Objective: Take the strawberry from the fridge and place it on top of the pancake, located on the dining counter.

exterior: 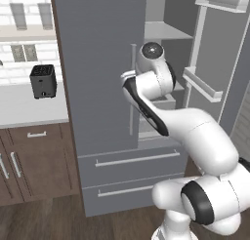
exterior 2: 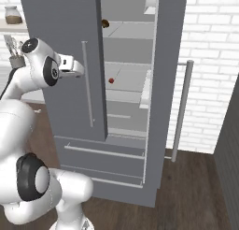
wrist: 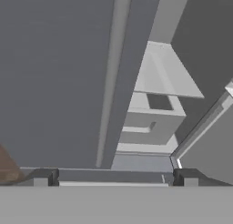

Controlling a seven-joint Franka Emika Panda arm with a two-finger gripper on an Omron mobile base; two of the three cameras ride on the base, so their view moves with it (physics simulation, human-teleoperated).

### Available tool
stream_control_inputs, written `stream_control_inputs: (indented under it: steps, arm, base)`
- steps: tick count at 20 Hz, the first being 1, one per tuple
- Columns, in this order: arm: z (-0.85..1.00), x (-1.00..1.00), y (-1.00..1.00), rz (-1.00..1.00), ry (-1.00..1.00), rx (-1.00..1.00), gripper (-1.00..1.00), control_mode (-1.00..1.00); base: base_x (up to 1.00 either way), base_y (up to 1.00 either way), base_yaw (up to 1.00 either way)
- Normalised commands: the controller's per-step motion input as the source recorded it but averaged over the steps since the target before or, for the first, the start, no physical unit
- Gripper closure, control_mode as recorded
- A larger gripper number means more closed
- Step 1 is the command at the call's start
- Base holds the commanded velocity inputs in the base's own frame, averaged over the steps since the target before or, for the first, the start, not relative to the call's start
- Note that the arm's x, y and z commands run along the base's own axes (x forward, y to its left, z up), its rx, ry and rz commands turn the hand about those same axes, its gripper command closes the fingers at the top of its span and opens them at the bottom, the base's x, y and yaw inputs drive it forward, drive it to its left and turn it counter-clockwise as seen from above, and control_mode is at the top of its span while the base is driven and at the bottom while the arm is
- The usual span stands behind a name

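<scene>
Tool (wrist: 113, 180), spread and empty, faces the open fridge (exterior 2: 130, 98); reaching in for the strawberry (exterior 2: 111, 80) is still to come

Black toaster (exterior: 43, 81) on the wall counter (exterior: 29, 107).

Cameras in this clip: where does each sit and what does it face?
Left base view: behind the arm's left, facing the fridge; arm at lower right.
Right base view: behind its right, facing the open fridge and strawberry; arm at lower left.
Hand view: on the hand, along the end effector, facing the shelves.
Both base views share the fridge.
</scene>
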Motion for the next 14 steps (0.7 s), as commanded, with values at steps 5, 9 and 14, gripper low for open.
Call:
stream_control_inputs:
  steps: [5,9,14]
  arm:
    - [0.00,0.57,0.00,0.01,-0.07,0.00,-1.00,-1.00]
    - [0.00,0.64,0.00,0.04,0.00,0.02,-1.00,-1.00]
    - [0.00,0.63,0.00,0.04,0.00,0.02,-1.00,-1.00]
  base:
    - [0.00,0.00,0.00]
    - [0.00,0.00,0.00]
    - [0.00,0.00,0.00]
